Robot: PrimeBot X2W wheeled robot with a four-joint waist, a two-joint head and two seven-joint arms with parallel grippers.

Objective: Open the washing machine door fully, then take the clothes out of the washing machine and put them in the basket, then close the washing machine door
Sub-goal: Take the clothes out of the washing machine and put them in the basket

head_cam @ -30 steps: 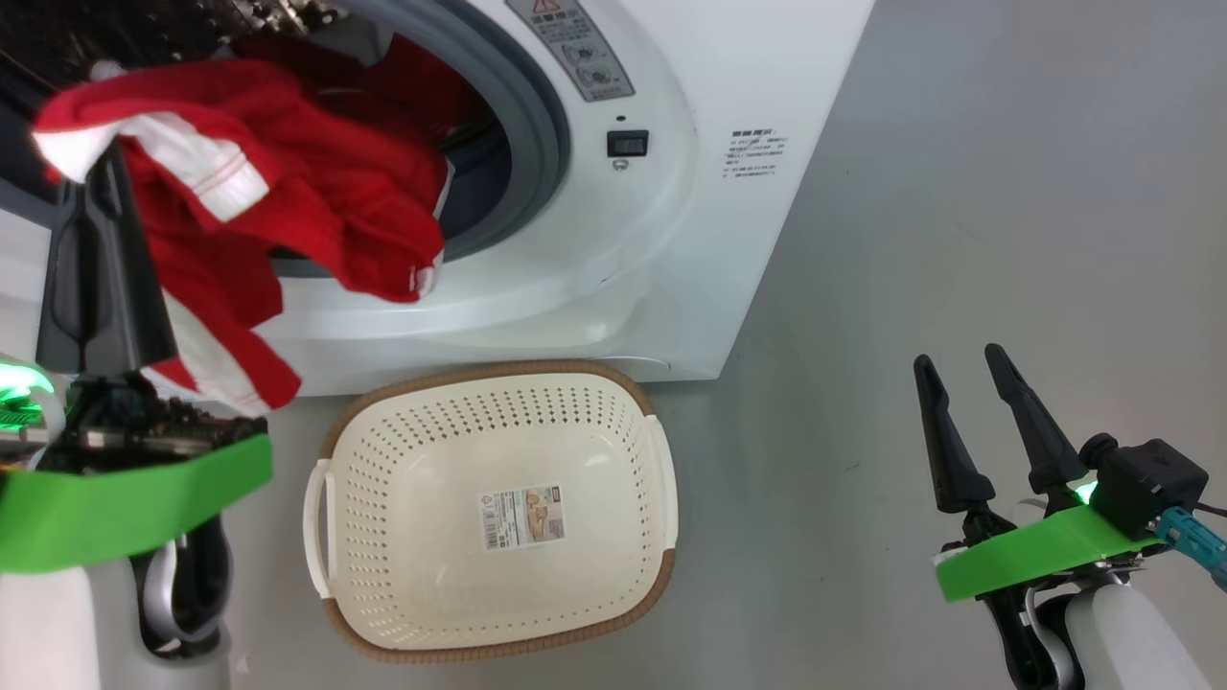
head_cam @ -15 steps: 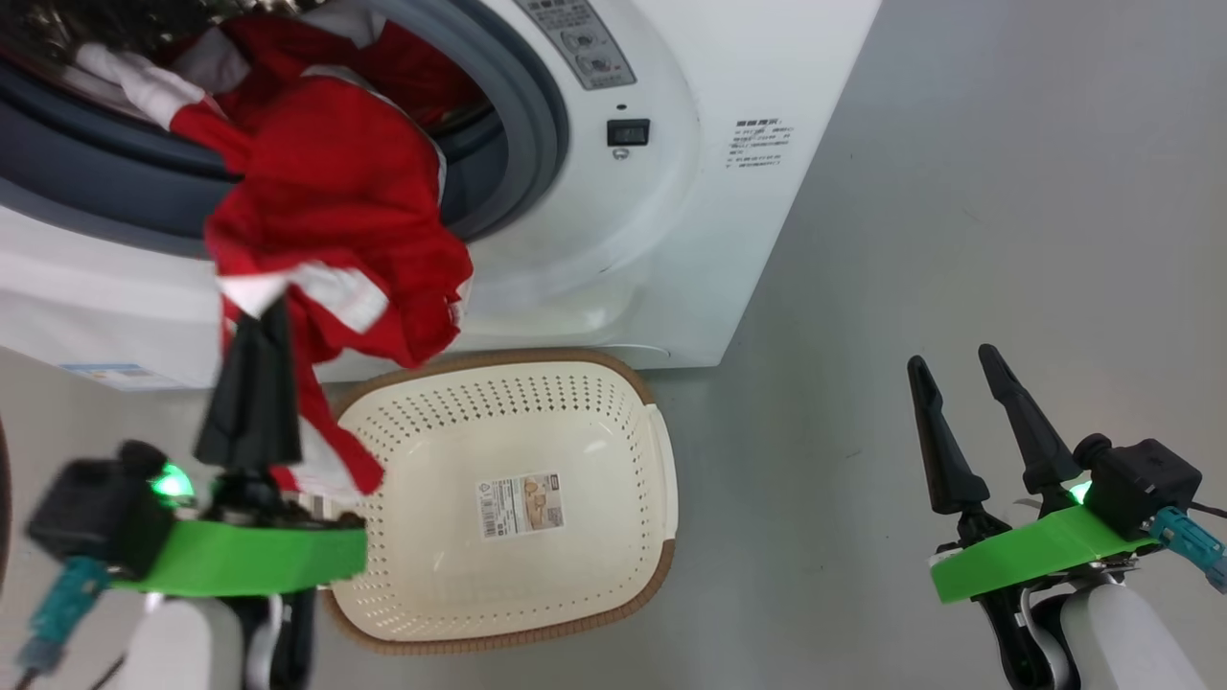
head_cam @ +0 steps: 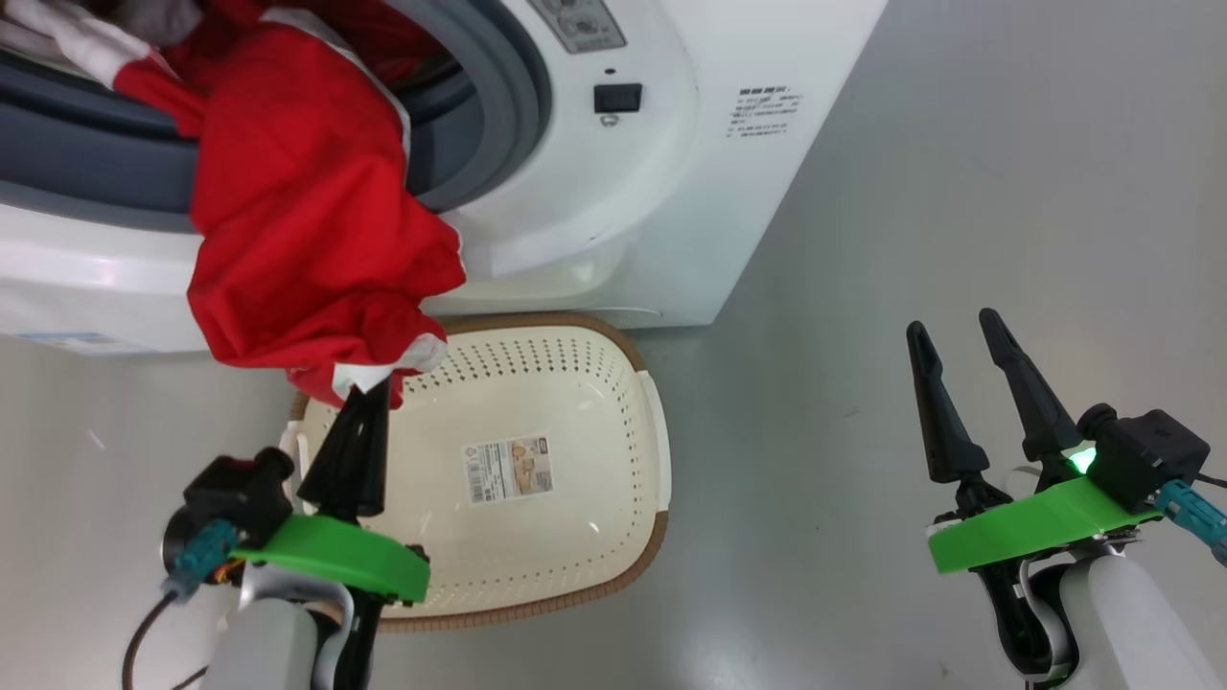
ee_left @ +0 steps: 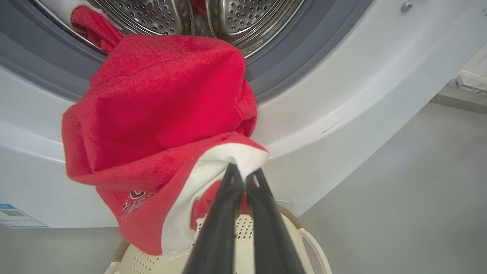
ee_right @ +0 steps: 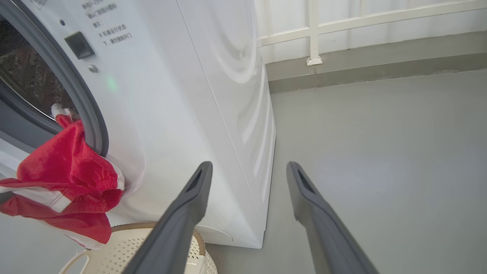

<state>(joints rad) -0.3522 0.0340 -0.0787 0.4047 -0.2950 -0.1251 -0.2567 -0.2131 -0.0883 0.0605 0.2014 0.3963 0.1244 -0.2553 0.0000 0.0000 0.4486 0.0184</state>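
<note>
The washing machine [head_cam: 671, 192] fills your frame's upper left, and a red garment [head_cam: 307, 220] trails from its drum [ee_left: 159, 15] down the front. Below, at centre, the cream basket [head_cam: 594, 383] has a sticker [head_cam: 508, 469] on its bottom. Your left gripper [head_cam: 369, 395] is clamped on the garment's white hem over the basket's upper-left corner. Your right gripper [head_cam: 951, 324], lower right, is spread and empty.

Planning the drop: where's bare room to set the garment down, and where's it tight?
Free: bottom of the basket around the sticker; grey floor between the washing machine and the open right gripper. Crowded: basket's far-left corner, where the clothes drape out to the shut left gripper.
</note>
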